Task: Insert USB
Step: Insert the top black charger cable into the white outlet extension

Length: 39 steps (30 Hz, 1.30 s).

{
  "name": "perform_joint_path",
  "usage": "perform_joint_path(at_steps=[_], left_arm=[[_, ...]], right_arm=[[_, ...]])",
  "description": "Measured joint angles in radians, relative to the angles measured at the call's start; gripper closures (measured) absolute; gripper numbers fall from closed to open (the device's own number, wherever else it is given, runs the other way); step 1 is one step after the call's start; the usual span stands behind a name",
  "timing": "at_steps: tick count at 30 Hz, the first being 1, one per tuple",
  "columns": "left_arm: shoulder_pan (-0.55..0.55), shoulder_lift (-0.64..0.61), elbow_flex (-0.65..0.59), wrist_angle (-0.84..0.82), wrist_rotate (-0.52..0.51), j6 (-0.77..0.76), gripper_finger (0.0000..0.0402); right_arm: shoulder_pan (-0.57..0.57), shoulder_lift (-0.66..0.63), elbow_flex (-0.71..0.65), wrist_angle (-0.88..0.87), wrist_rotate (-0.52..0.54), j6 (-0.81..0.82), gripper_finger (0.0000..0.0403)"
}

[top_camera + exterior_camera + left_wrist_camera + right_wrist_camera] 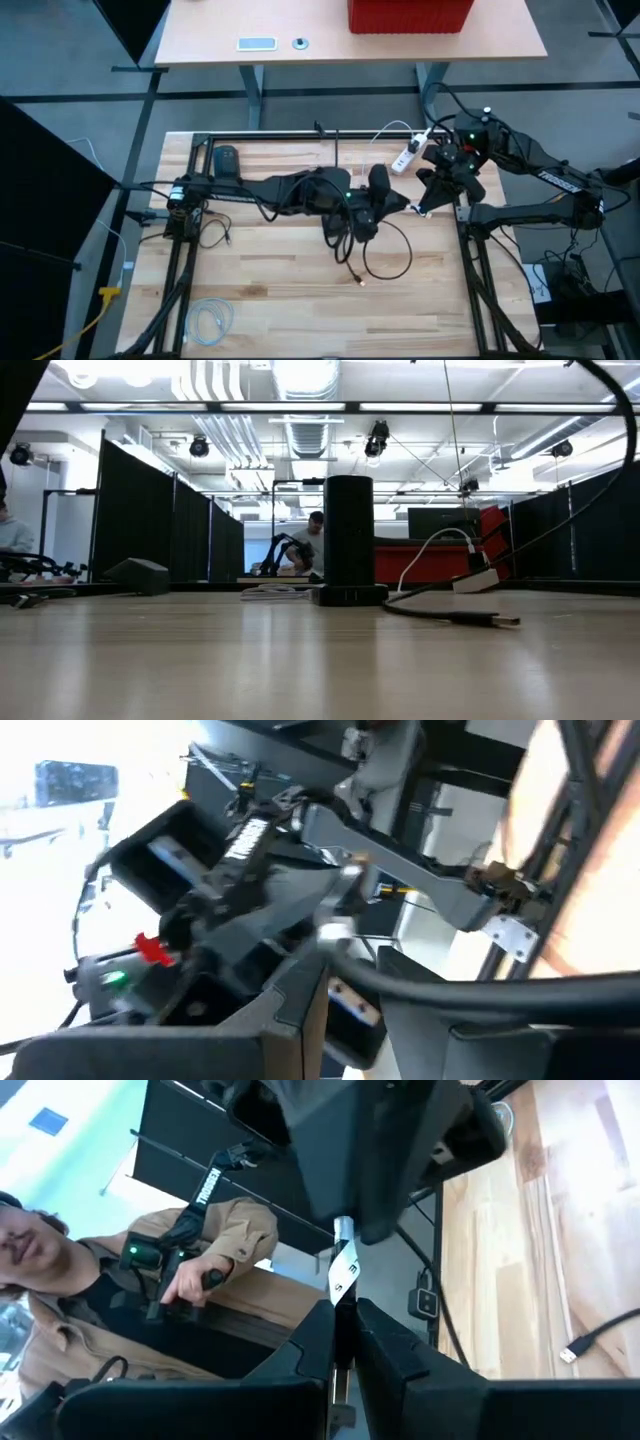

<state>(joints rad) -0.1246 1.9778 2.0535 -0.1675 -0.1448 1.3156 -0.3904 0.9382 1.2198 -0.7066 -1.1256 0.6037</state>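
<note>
Lower left of high view: loose coil of thin white cable [210, 320] on the pale wooden table [280, 270], not involved. Left arm reaches along the table to centre frame; left gripper [362, 222] is held level well above the table, its tips close to the right gripper's. In its wrist view a black cable lies across the fingers, but I cannot tell whether the jaws are spread or closing on it. Cable loops at centre. Its small metal USB plug [358, 281] lies free on the wood at lower centre, apart from both grippers. Low view: tall black cylinder on a flat black base [348, 595] at centre, not in use. The plug lies right of it. White power strip [405, 158] at upper centre-right. Right gripper [424, 205] sits just right of the left one, jaws pressed together, a white printed tag [343, 1272] at the tips; pinched or only touching, unclear. To do this well, I judge: grasp the cable close behind the plug, not mid-loop, square the plug to the port, keep the tagged piece steady in the right gripper, and push the two straight together in the air.
</note>
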Motion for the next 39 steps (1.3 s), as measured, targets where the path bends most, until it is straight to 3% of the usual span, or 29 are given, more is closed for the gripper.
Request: perform_joint_path(at_steps=[18,28,32,39], left_arm=[[-0.003,-0.004,0.027,-0.005,0.103,-0.1,0.0388],[0.003,-0.004,0.027,-0.005,0.081,-0.133,0.0401],[0.008,-0.004,0.028,-0.012,0.033,-0.198,0.0401],[0.042,-0.053,0.028,-0.123,0.018,-0.515,0.0401]], right_arm=[[-0.001,0.0,0.0,0.001,0.025,0.006,0.0388],[-0.001,-0.002,0.0,0.001,0.02,0.015,0.0388],[-0.001,-0.007,0.0,0.001,0.031,-0.02,0.0345],[-0.074,-0.013,0.0,-0.008,0.127,-0.201,0.0289]])
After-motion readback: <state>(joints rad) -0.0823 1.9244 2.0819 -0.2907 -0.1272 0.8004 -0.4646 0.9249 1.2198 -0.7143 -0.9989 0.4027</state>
